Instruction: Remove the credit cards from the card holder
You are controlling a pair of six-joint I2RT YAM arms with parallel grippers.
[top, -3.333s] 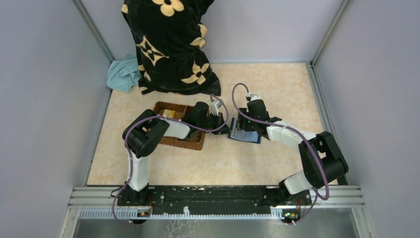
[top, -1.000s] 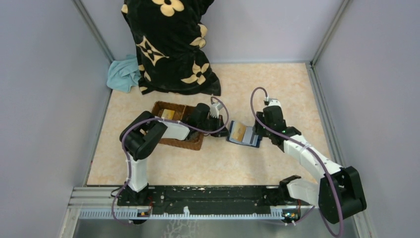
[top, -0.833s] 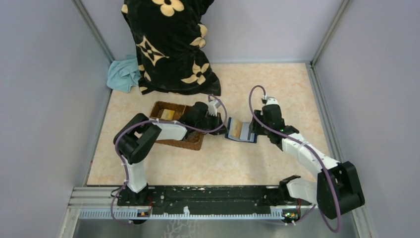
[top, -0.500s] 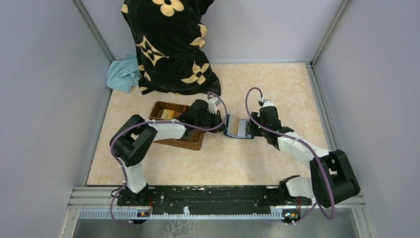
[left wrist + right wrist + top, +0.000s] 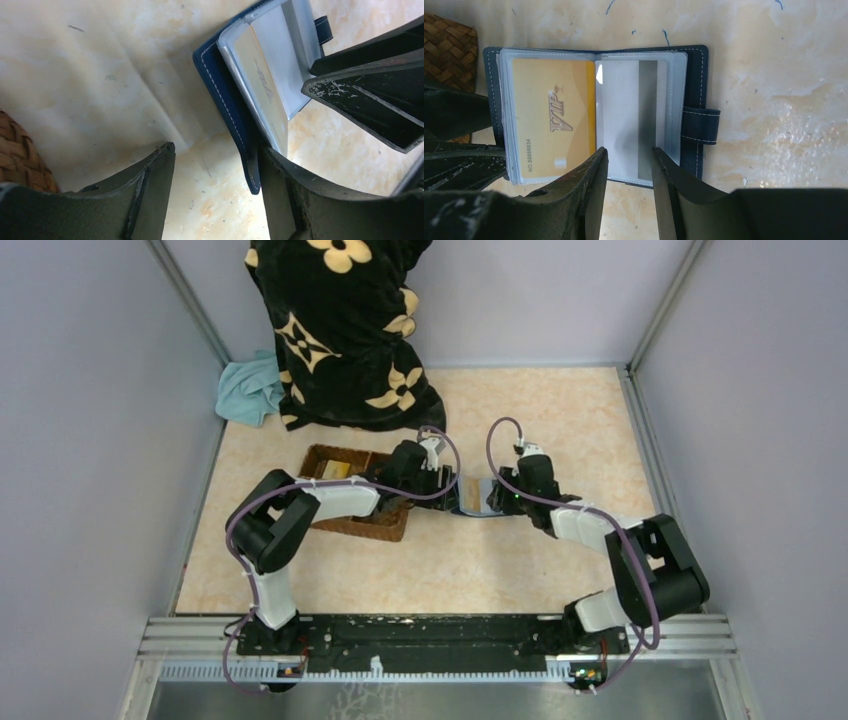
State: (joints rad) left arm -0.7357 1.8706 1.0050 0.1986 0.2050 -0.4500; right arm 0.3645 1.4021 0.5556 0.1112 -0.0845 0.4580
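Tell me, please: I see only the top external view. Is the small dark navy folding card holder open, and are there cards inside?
Observer: Yes, open. The right wrist view shows a gold rectangular VIP card in the left half of the dark navy folding card holder.
Operator: And the other half?
Observer: A pale card with a grey stripe; the right gripper holds its fingers apart at that card's lower edge.
Operator: And the other arm?
Observer: The left gripper has its fingers apart too; the holder's navy edge lies between them, close to one.
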